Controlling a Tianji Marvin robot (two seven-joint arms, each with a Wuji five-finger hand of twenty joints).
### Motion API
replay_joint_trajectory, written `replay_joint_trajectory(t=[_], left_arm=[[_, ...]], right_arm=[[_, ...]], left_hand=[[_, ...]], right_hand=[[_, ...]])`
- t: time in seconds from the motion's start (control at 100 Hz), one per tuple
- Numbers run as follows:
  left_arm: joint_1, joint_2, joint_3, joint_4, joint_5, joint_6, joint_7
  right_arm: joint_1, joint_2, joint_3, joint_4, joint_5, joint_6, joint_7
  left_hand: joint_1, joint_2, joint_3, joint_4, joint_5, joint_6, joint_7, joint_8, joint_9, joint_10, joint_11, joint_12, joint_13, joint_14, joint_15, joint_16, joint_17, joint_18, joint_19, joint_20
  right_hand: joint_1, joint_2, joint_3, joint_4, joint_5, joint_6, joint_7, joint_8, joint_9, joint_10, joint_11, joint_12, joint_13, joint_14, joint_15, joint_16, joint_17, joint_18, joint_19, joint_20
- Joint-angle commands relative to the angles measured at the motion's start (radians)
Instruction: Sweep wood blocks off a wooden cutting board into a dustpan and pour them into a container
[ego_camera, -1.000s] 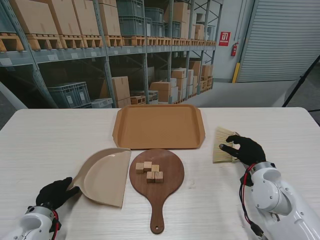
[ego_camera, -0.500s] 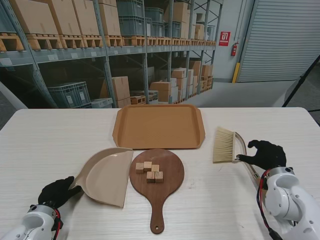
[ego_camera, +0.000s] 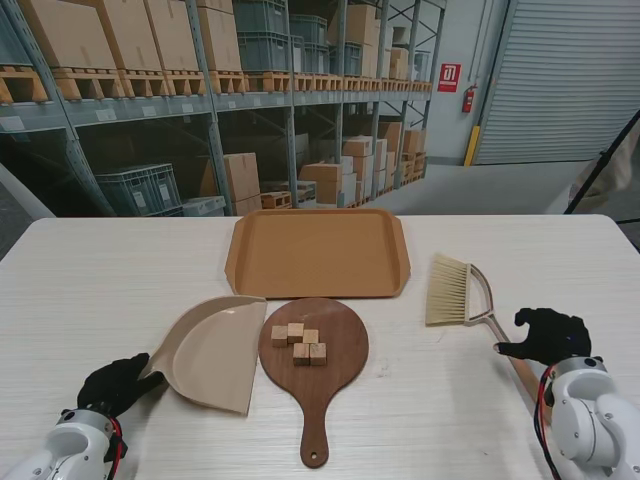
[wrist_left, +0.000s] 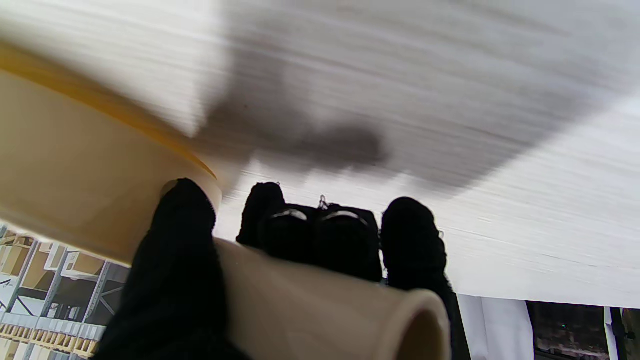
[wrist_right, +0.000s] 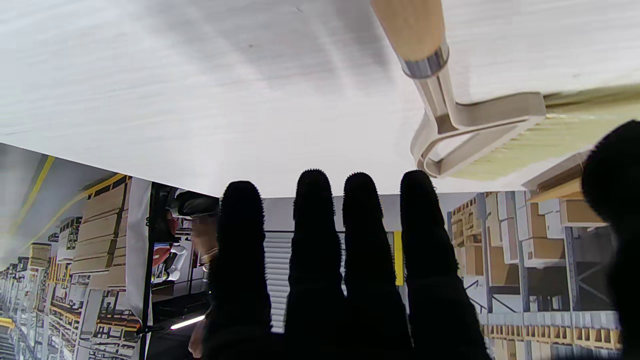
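Beige dustpan (ego_camera: 208, 352) gripped in left hand (ego_camera: 115, 385); right hand (ego_camera: 545, 334) apparently spread, empty, over brush (ego_camera: 452, 291).

Lying flat at the table's middle: a round dark wooden cutting board (ego_camera: 313, 349), handle pointing toward me, carrying five small pale wood blocks (ego_camera: 299, 343) bunched together on its round part. Sitting just left of the board, almost touching it: a beige dustpan (ego_camera: 208, 352), open mouth facing the board, its tubular handle (wrist_left: 310, 305) running back to the near left. Resting flat just beyond the board, empty: a shallow orange-brown rectangular container (ego_camera: 318, 252), with a pale-bristled, wooden-handled brush (ego_camera: 449, 290) lying to the right, bristles pointing left.
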Motion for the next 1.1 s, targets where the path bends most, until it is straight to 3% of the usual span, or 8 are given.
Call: replay_joint_trajectory(t=[0.0,0.43,0.71,0.73,0.77,0.81,1.09], left_arm=[[0.001,-0.001,0.001,-0.010,0.001,0.006,-0.019],[0.000,0.000,0.001,-0.009,0.002,0.011,-0.024],[0.000,0.000,0.001,-0.008,0.002,0.013,-0.029],[0.000,0.000,0.001,-0.009,0.002,0.014,-0.029],[0.000,0.000,0.001,-0.009,0.001,0.014,-0.030],[0.000,0.000,0.001,-0.009,0.001,0.015,-0.030],[0.001,0.001,0.001,-0.009,0.001,0.016,-0.035]], right_arm=[[-0.019,0.007,0.003,0.012,-0.010,-0.012,0.019],[-0.049,0.022,0.018,0.022,-0.067,-0.056,0.080],[-0.045,0.028,0.006,0.037,-0.090,-0.058,0.101],[-0.044,0.028,0.005,0.038,-0.091,-0.058,0.101],[-0.043,0.029,0.004,0.041,-0.093,-0.059,0.102],[-0.043,0.030,0.003,0.042,-0.098,-0.059,0.104],[-0.039,0.031,0.007,0.050,-0.112,-0.061,0.099]], left_hand=[[0.168,0.155,0.087,0.014,0.085,0.076,0.063,0.015,0.091,-0.108,0.134,0.017,0.121,-0.198,0.053,-0.009,0.008,0.010,0.051,0.028],[0.165,0.153,0.087,0.014,0.089,0.074,0.063,0.015,0.094,-0.113,0.134,0.016,0.121,-0.198,0.051,-0.012,0.008,0.010,0.052,0.027],[0.163,0.154,0.087,0.013,0.089,0.072,0.062,0.015,0.095,-0.113,0.134,0.016,0.122,-0.198,0.050,-0.014,0.008,0.010,0.052,0.027],[0.163,0.153,0.087,0.013,0.089,0.072,0.062,0.015,0.096,-0.113,0.134,0.016,0.122,-0.198,0.049,-0.014,0.009,0.010,0.052,0.027],[0.163,0.153,0.087,0.013,0.090,0.072,0.062,0.015,0.096,-0.114,0.134,0.016,0.122,-0.198,0.049,-0.014,0.009,0.010,0.052,0.027],[0.163,0.153,0.087,0.013,0.090,0.072,0.062,0.015,0.097,-0.115,0.134,0.016,0.122,-0.198,0.049,-0.015,0.009,0.010,0.052,0.027],[0.161,0.153,0.087,0.013,0.092,0.069,0.063,0.015,0.098,-0.117,0.133,0.016,0.122,-0.198,0.047,-0.016,0.009,0.010,0.052,0.027]], right_hand=[[0.029,-0.041,0.018,0.002,0.024,0.009,0.019,0.017,0.027,0.007,0.029,0.018,0.027,0.004,0.028,0.019,0.010,-0.014,0.050,-0.019],[0.120,-0.098,0.004,0.006,0.034,-0.017,0.068,0.046,0.051,-0.014,0.069,0.040,0.063,-0.009,0.072,0.035,0.045,-0.047,0.126,-0.039],[0.250,-0.161,-0.032,0.017,0.056,-0.042,0.119,0.062,0.086,-0.031,0.101,0.056,0.102,-0.022,0.106,0.043,0.080,-0.070,0.180,-0.058],[0.235,-0.179,0.028,0.019,0.055,-0.043,0.128,0.060,0.088,-0.034,0.104,0.058,0.104,-0.022,0.111,0.042,0.081,-0.073,0.190,-0.066],[0.181,-0.240,0.248,-0.015,0.058,-0.047,0.139,0.054,0.094,-0.035,0.107,0.059,0.110,-0.025,0.115,0.041,0.085,-0.076,0.204,-0.083],[0.159,-0.272,0.362,-0.041,0.058,-0.051,0.146,0.052,0.097,-0.037,0.110,0.060,0.115,-0.026,0.119,0.040,0.089,-0.081,0.210,-0.089],[0.243,-0.281,0.464,-0.050,0.088,-0.077,0.178,0.056,0.141,-0.052,0.123,0.061,0.156,-0.035,0.134,0.043,0.121,-0.104,0.233,-0.091]])
